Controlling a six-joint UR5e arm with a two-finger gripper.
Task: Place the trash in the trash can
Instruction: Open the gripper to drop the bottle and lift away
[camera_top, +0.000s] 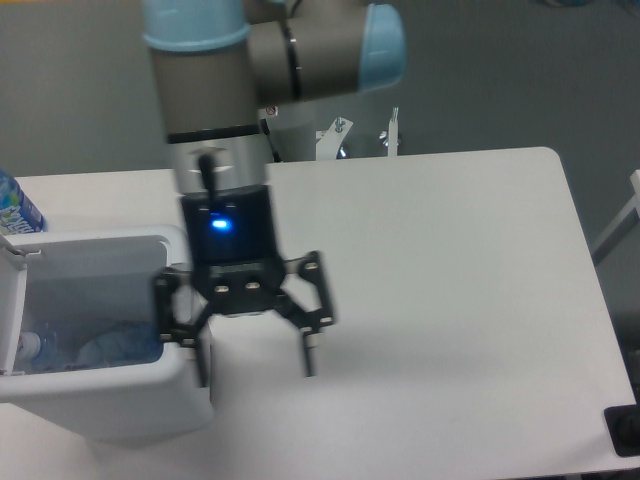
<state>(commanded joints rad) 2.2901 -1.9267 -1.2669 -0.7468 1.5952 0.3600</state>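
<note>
White surface (450, 260) mostly bare, grey floor beyond. Gripper (255, 362) fingers spread wide, holding nothing, at the right rim of the trash can (120, 405). Clear bottle (110, 350) lies inside the can. Blue-labelled bottle (15, 208) stands far left.

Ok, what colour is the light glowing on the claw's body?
Blue; the small glowing light shows clearly in the fixed camera view.

Single fixed camera looked steeply down from above front of table (450, 280), medium range; claw (255, 368) left of centre.
</note>
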